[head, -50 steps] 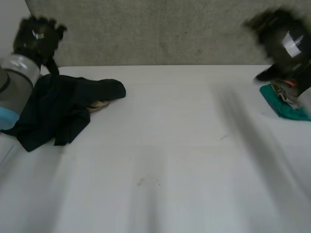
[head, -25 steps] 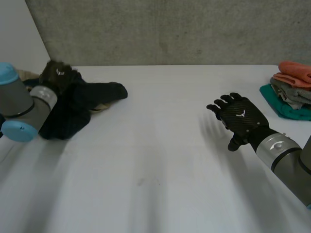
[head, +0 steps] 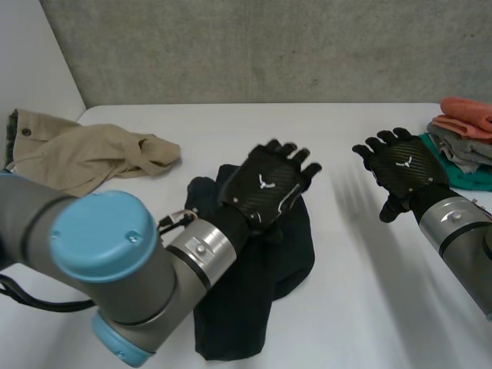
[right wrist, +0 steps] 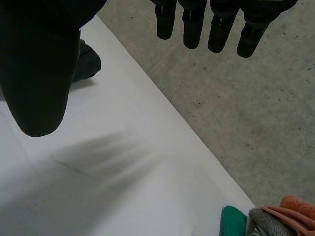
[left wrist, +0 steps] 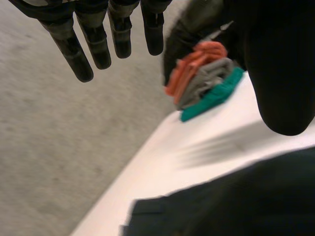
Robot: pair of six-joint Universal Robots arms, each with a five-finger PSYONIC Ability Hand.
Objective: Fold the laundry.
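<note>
Table (head: 231, 127): white; it carries all the items. It is bare along the far edge and across the right half up to the stack.
Left arm (head: 108, 261): comes in from the near left corner on a diagonal toward the middle and passes over the near part of the dark garment.
Dark garment (head: 257, 307): crumpled and unfolded, lying mid-table and running toward the near edge. Judged to be the piece in work, set in the open middle where there is room to spread it.
Tan garment (head: 84, 154): lies bunched at the far left corner, well apart from both hands. Judged to be waiting its turn.
Left hand (head: 265, 184): over the far end of the dark garment, back uppermost, fingers straight and spread. It is released, with nothing pinched. The palm is raised clear of the cloth.
Right hand (head: 400, 169): hovers above bare table between the dark garment and the stack, fingers straight and spread, empty. Judged to be placed to come in on the garment's right side.
Stack (head: 461, 142): orange, grey and teal pieces folded at the right edge toward the far corner. Judged to be finished work kept out of the working area.
Stage: early. The dark garment is not yet flat and shows no fold.
Next move: judged to need both hands at opposite edges to draw the cloth flat.
Risk: the bunched cloth hides its corners, so a grasp may take two layers.
</note>
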